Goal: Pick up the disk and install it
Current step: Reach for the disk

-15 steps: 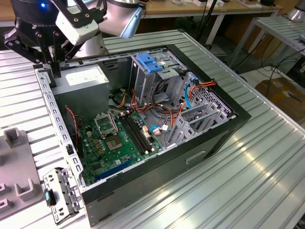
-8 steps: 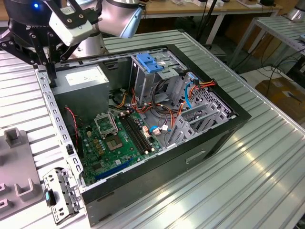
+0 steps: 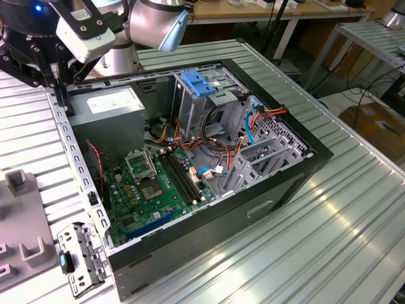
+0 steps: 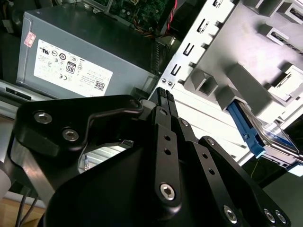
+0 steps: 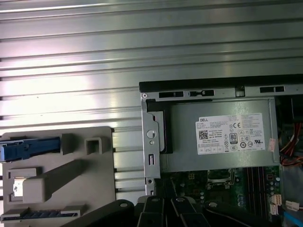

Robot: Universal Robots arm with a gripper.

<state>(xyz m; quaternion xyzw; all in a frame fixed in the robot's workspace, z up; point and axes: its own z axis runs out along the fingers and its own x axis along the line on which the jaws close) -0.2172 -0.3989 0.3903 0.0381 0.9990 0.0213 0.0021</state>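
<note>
- Note the tool (image 4: 164,92) closed: 2 black metal tips pressed together, nothing gripped. Hangs over the rim of the case (image 3: 190,244), beside the boxy grey power supply (image 4: 71,61).
- Find the disk (image 4: 277,137) outside the case, apparently on edge in a slot of the moulded grey fixture (image 4: 246,80). Probably parked so to leave its flat faces free for grasping.
- Identify by the flat silver-grey metal body and blue plastic carrier (image 4: 242,125).
- Treat as not yet picked up. Expect ribbed aluminium surface (image 3: 329,240) beneath the case.
</note>
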